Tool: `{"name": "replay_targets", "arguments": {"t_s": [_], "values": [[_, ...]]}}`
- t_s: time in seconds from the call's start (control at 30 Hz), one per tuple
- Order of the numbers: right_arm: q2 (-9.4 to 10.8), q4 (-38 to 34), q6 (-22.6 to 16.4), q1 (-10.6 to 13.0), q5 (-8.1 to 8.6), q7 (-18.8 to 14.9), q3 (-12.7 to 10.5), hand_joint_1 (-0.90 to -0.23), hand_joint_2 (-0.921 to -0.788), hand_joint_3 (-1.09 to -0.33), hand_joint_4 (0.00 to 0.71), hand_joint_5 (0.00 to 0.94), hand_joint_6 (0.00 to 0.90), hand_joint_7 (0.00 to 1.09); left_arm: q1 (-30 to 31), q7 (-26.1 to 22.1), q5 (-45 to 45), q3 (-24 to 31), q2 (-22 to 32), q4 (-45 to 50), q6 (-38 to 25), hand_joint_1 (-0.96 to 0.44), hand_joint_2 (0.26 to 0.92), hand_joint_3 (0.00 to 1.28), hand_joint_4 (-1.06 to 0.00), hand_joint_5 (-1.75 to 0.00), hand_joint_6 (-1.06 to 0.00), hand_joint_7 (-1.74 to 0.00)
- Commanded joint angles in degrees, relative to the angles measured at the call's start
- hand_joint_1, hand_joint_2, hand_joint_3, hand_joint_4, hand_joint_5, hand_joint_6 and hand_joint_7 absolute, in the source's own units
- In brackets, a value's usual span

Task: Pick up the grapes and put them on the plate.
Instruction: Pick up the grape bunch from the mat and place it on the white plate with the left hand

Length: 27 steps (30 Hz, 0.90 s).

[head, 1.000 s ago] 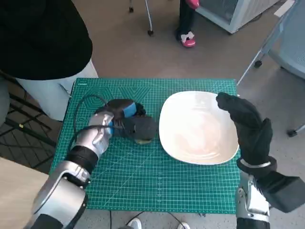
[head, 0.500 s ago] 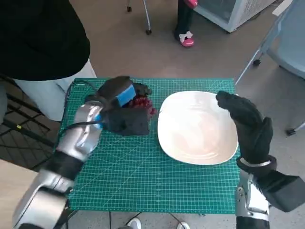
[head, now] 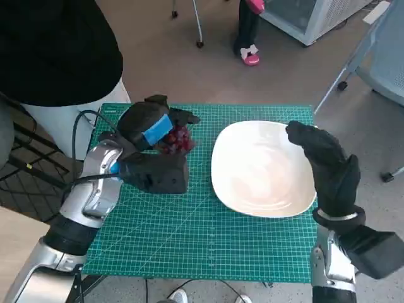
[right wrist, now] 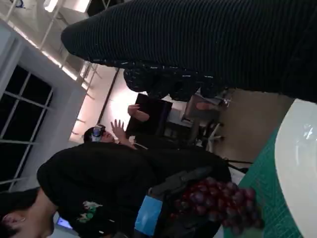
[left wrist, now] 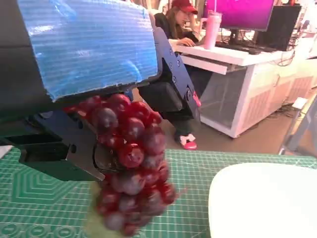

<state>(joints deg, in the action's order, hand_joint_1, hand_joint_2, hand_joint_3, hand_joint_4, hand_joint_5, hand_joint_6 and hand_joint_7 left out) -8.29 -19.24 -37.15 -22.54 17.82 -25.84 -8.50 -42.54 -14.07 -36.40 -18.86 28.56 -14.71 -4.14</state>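
Note:
A bunch of dark red grapes (head: 177,139) hangs above the green mat, held by my left hand (head: 150,123), to the left of the plate. Up close the grapes (left wrist: 131,168) dangle under the blue-taped back of the left hand (left wrist: 89,44), clear of the mat. The white plate (head: 262,167) lies on the right half of the mat with nothing on it. My right hand (head: 325,167) in its black glove hovers over the plate's right rim, fingers apart, holding nothing. The right wrist view shows the grapes (right wrist: 218,203) and the plate's edge (right wrist: 297,148).
The green cutting mat (head: 189,240) covers the small table. A person in black stands at the table's far left corner (head: 57,50). Chair legs (head: 199,25) and a foot in a pink shoe (head: 249,53) are on the floor beyond the table.
My left hand has lifted the grapes off the mat, from low beside the plate to higher up. The right hand has stayed over the plate's rim.

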Motion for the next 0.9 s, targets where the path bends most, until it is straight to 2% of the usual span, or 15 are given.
{"name": "replay_targets", "arguments": {"t_s": [0.03,0.4,0.47,0.57,0.63,0.8,0.83,0.9], "values": [[0.32,-0.87,0.06,0.24,0.03,0.05,-0.06,-0.62,-0.921,-0.807,0.376,0.001,0.117,0.2,-0.02,-0.74,-0.49,0.17,-0.1,0.74,-0.37,0.35,0.921,0.23,-0.5,-1.41,-0.89,-0.08],[0.06,-0.31,-0.05,0.83,-0.04,0.2,-0.36,-0.622,-0.921,-0.802,0.378,0.002,0.119,0.2,-2.85,-3.33,0.86,-0.02,-2.3,0.67,-0.94,0.35,0.921,0.23,-0.51,-1.41,-0.9,-0.07],[-0.01,-0.23,-0.04,0.94,0.06,0.14,-0.45,-0.622,-0.921,-0.801,0.379,0.002,0.12,0.2,-3.54,-4.08,1.06,0.01,-2.96,1.18,-1.31,0.36,0.9,0.3,-0.47,-1.47,-0.9,-0.07],[-0.1,0.0,-0.02,1.16,0.26,0.05,-0.61,-0.622,-0.921,-0.8,0.379,0.002,0.12,0.2,-4.62,-5.09,1.08,-0.1,-3.98,2.01,-1.75,0.36,0.831,0.51,-0.38,-1.61,-0.9,-0.05],[-0.15,0.21,-0.02,1.33,0.4,0.01,-0.72,-0.62,-0.921,-0.799,0.38,0.002,0.121,0.2,-5.54,-5.7,0.85,-0.39,-4.82,2.51,-2.16,0.36,0.798,0.6,-0.35,-1.66,-0.9,-0.04],[-0.26,0.59,-0.1,1.69,0.56,0.04,-1.03,-0.617,-0.921,-0.798,0.38,0.002,0.123,0.2,-8.16,-6.74,0.12,-1.44,-7.19,3.56,-2.9,0.36,0.769,0.66,-0.34,-1.69,-0.9,-0.03],[-0.27,0.68,-0.12,1.78,0.58,0.07,-1.1,-0.617,-0.921,-0.797,0.38,0.002,0.123,0.2,-8.76,-6.87,-0.01,-1.7,-7.69,3.74,-2.86,0.36,0.768,0.66,-0.34,-1.68,-0.9,-0.03],[-0.29,0.88,-0.17,2.0,0.59,0.15,-1.21,-0.617,-0.921,-0.797,0.381,0.002,0.124,0.2,-10.04,-7.24,-0.18,-2.18,-8.56,3.91,-2.79,0.36,0.799,0.58,-0.38,-1.63,-0.91,-0.03]]}}
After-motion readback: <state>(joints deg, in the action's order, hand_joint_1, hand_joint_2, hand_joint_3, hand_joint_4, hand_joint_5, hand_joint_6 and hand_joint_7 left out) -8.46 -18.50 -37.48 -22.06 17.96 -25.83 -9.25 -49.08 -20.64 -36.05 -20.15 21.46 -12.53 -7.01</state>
